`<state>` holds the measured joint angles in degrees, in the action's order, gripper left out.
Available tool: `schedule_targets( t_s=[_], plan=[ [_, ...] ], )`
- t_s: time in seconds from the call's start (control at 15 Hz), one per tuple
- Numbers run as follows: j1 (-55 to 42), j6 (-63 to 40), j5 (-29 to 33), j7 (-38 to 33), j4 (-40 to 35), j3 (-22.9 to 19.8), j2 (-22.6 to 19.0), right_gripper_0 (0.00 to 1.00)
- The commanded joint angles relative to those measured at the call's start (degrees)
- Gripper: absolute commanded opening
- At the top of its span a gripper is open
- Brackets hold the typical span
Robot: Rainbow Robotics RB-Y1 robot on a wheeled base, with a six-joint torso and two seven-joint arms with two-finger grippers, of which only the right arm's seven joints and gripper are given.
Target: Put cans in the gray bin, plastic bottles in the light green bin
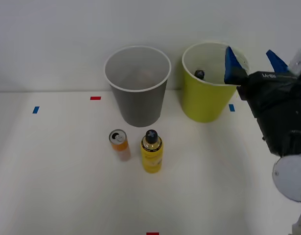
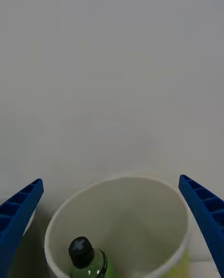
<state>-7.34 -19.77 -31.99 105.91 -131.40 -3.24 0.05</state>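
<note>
Right hand [image 1: 254,62] open, empty, above round lime-green plastic bin [image 1: 205,100] w/ green-labelled black-capped plastic bottle [image 2: 88,260] inside, below blue fingers [image 2: 18,212].

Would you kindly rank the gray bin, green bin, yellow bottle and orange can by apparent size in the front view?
1. Gray bin and green bin: they look about alike, so no ranking between them.
2. Yellow bottle.
3. Orange can, shortest.

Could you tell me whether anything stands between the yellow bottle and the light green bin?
Nothing visible does: the yellow bottle stands on bare table, with open surface up to the light green bin. The gray bin sits to the side.
</note>
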Motion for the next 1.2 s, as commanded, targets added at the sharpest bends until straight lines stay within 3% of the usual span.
schedule_targets(
  t_s=[0.07, 0.33, 0.73, 0.93, 1.2],
  plan=[
    [-15.8, 13.4, 4.8, -1.8, -4.2, 7.6, -1.5, 1.00],
    [-30.4, 25.1, 5.9, -0.2, -4.2, 12.4, -4.1, 1.00],
    [-47.1, 32.8, 8.0, 1.1, -4.1, 15.5, -5.8, 1.00],
    [-51.0, 43.4, 12.4, -0.3, 3.3, 16.0, -5.4, 1.00],
    [-52.2, 54.0, 23.8, -16.2, 14.7, 12.8, -3.7, 1.00]
  ],
)
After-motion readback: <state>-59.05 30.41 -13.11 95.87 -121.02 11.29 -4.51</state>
